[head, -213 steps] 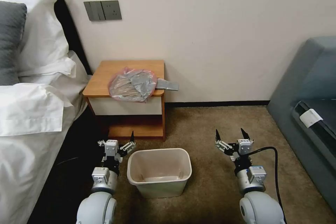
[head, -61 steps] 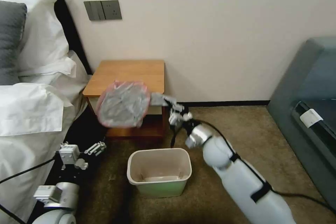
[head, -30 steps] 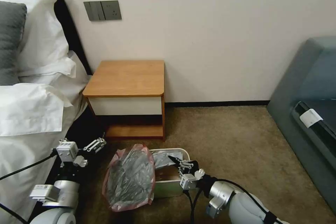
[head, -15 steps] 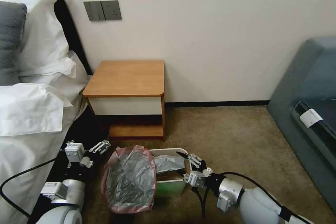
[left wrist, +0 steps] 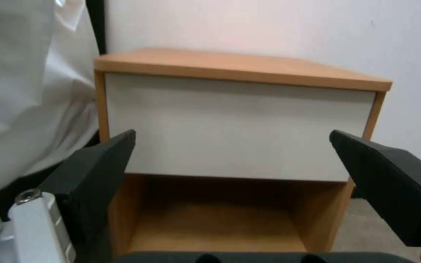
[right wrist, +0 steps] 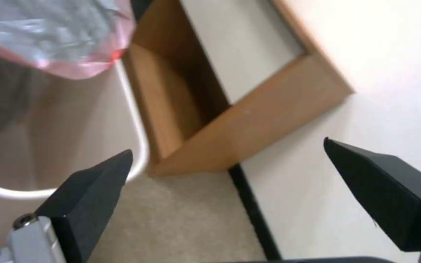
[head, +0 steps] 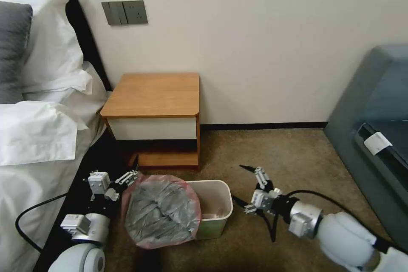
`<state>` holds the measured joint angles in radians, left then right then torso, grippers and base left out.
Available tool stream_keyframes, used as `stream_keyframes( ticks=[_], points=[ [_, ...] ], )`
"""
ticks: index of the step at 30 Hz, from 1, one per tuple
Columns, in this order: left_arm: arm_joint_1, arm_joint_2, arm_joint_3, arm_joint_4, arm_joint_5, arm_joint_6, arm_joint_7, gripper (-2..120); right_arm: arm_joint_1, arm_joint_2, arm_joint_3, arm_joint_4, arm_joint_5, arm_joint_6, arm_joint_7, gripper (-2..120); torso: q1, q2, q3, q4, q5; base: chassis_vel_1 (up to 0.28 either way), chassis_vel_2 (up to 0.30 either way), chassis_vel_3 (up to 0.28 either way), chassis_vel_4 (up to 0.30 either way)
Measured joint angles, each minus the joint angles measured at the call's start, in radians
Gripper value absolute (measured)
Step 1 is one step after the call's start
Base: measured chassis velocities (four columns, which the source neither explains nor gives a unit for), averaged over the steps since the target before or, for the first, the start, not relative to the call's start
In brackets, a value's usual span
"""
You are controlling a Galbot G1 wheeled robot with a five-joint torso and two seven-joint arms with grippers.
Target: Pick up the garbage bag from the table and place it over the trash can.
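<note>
The garbage bag (head: 161, 216) is lying draped over the left side of the trash can (head: 216, 208), covering that part of the mouth and hanging down the bin's outer left wall toward the carpet (head: 272, 153); the right part of the mouth is remaining uncovered. The bag is showing as thin, translucent grey plastic, heavily crinkled into many small folds, and is spreading into a rounded, roughly disc-like shape bordered all round by a pinkish-red rim; in the right wrist view a corner of it (right wrist: 59, 36) is overlapping the pale rolled rim of the can (right wrist: 137, 146). The right pincer (head: 244, 185) is hovering just to the right of the can, low above the carpet, with its two dark fingers spread wide and gripping nothing. The left pincer (head: 127, 170) is sitting at the upper left edge of the bag, in front of the table (head: 155, 93), also spread wide and gripping nothing; whether it is touching the plastic cannot be told. The left wrist view is looking between that pincer's fingers (left wrist: 98, 171) at the table's white drawer front (left wrist: 239, 131) and open lower shelf. The bed (head: 38, 136) is standing at the left, beside the table.
</note>
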<state>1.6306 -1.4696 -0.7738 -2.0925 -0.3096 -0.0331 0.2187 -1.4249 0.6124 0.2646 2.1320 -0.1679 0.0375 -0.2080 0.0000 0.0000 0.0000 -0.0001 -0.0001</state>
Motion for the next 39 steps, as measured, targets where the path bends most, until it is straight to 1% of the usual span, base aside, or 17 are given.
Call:
stream_keyframes(
  ticks=[2, 7, 9, 10, 13, 15, 16, 18, 19, 21, 22, 24, 26, 28, 33, 36, 39],
  points=[
    [0.026, 0.024, 0.017, -0.039, -0.054, 0.035, -0.018, 99, -0.015, 0.024, 0.066, 0.001, 0.015, 0.009, 0.002, 100, 0.0, 0.0, 0.0, 0.0, 0.0, 0.0, 0.0, 0.0, 0.0],
    [0.097, 0.072, 0.061, -0.092, -0.077, 0.059, -0.034, 99, -0.019, 0.089, 0.125, -0.014, 0.022, 0.023, 0.007, 100, 0.0, 0.0, 0.0, 0.0003, 0.0001, 0.0, 0.0, 0.0, 0.0],
    [0.167, 0.11, 0.141, -0.128, -0.087, 0.064, -0.036, 99, -0.016, 0.141, 0.137, -0.031, 0.023, 0.034, 0.013, 100, 0.0, 0.0, 0.0, 0.0001, 0.0002, 0.0, 0.0, 0.0, 0.0],
    [0.167, 0.11, 0.141, -0.128, -0.087, 0.064, -0.036, 99, -0.016, 0.141, 0.137, -0.031, 0.023, 0.034, 0.013, 100, 0.0, 0.0, 0.0, 0.0001, 0.0002, 0.0, 0.0, 0.0, 0.0],
    [0.215, 0.118, 0.212, -0.145, -0.095, 0.067, -0.049, 98, -0.016, 0.173, 0.135, -0.042, 0.019, 0.047, 0.015, 100, 0.0, 0.0, 0.0, 0.0002, 0.0003, 0.0, 0.0, 0.0, 0.0],
    [0.264, 0.11, 0.281, -0.146, -0.088, 0.071, -0.097, 96, -0.024, 0.194, 0.132, -0.051, 0.014, 0.06, 0.015, 100, 0.0, 0.0, 0.0, 0.0001, 0.0001, 0.0, 0.0, 0.0, 0.0],
    [0.264, 0.11, 0.281, -0.146, -0.088, 0.071, -0.097, 96, -0.024, 0.194, 0.132, -0.051, 0.014, 0.06, 0.015, 100, 0.0, 0.0, 0.0, 0.0001, 0.0001, 0.0, 0.0, 0.0, 0.0],
    [0.302, 0.099, 0.318, -0.148, -0.055, 0.07, -0.172, 96, -0.032, 0.202, 0.135, -0.056, 0.013, 0.071, 0.015, 100, 0.0, 0.0, 0.0, -0.0004, 0.0003, 0.0, 0.0, 0.0, 0.0],
    [0.302, 0.099, 0.318, -0.148, -0.055, 0.07, -0.172, 96, -0.032, 0.202, 0.135, -0.056, 0.013, 0.071, 0.015, 100, 0.0, 0.0, 0.0, -0.0004, 0.0003, 0.0, 0.0, 0.0, 0.0],
    [0.337, 0.083, 0.358, -0.156, -0.015, 0.061, -0.303, 97, -0.036, 0.209, 0.142, -0.063, 0.013, 0.085, 0.015, 100, 0.0, 0.0, 0.0, -0.0002, 0.0003, 0.0, 0.0, 0.0, 0.0],
    [0.337, 0.083, 0.358, -0.156, -0.015, 0.061, -0.303, 97, -0.036, 0.209, 0.142, -0.063, 0.013, 0.085, 0.015, 100, 0.0, 0.0, 0.0, -0.0002, 0.0003, 0.0, 0.0, 0.0, 0.0],
    [0.35, 0.063, 0.375, -0.137, 0.038, 0.038, -0.382, 97, -0.04, 0.215, 0.143, -0.074, 0.011, 0.1, 0.015, 100, 0.0, 0.0, 0.0, 0.0003, 0.0004, 0.0, 0.0, 0.0, 0.0],
    [0.35, 0.056, 0.379, -0.123, 0.057, 0.026, -0.405, 97, -0.041, 0.217, 0.143, -0.076, 0.01, 0.102, 0.015, 100, 0.0, 0.0, 0.0, 0.0003, 0.0003, 0.0, 0.0, 0.0, 0.0],
    [0.33, 0.036, 0.388, -0.081, 0.106, 0.004, -0.475, 98, -0.041, 0.225, 0.138, -0.082, 0.008, 0.108, 0.015, 100, 0.0, 0.0, 0.0, 0.0, 0.0005, 0.0, 0.0, 0.0, 0.0],
    [0.269, 0.023, 0.394, -0.07, 0.084, 0.048, -0.499, 99, -0.031, 0.227, 0.132, -0.082, 0.007, 0.108, 0.015, 100, 0.0, 0.0, 0.0, 0.0004, -0.0002, 0.0, 0.0, 0.0, 0.0],
    [0.244, 0.022, 0.392, -0.076, 0.039, 0.085, -0.478, 98, -0.025, 0.227, 0.13, -0.082, 0.008, 0.107, 0.015, 100, 0.0, 0.0, 0.0, 0.0005, -0.0004, 0.0, 0.0, 0.0, 0.0],
    [0.213, 0.031, 0.388, -0.102, -0.063, 0.156, -0.44, 98, -0.023, 0.221, 0.13, -0.082, 0.009, 0.101, 0.017, 100, 0.0, 0.0, 0.0, 0.0002, -0.0002, 0.0, 0.0, 0.0, 0.0]
  ],
)
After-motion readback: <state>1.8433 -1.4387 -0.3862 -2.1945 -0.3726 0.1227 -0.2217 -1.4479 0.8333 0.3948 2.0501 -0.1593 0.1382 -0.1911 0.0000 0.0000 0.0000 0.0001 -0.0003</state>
